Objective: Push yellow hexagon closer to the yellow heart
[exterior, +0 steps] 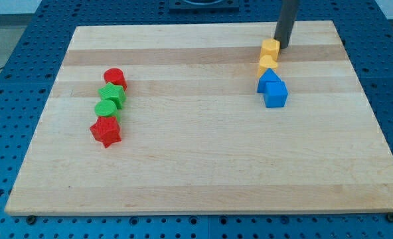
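No writing visible | my tip (282, 46), dark rod without pincer, just right of yellow hexagon (270, 48) | yellow heart (267, 64) touching it on near side | pale wooden table (203, 159)

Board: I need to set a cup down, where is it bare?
Bare: the middle between the red star and the blue blocks, and the whole bottom strip. Crowded: the left column and the top right, where my tip touches the yellow hexagon.

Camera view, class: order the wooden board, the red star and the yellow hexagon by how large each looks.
1. wooden board, by far the largest.
2. red star.
3. yellow hexagon, smallest, though it lies nearer the view's top, possibly farther away, so its rank against the star is unsure.
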Controlling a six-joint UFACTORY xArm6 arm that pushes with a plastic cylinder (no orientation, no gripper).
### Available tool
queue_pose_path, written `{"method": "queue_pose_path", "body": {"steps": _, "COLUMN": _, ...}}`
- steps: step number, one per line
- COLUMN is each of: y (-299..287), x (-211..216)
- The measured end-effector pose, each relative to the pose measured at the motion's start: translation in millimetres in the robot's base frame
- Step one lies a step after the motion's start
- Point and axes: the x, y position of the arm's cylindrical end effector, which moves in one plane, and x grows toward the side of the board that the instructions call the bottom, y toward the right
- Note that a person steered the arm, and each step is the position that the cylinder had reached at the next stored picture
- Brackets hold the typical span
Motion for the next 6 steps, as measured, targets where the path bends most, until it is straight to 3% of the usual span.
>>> {"method": "queue_pose_path", "body": {"steps": 6, "y": -7, "x": 14}}
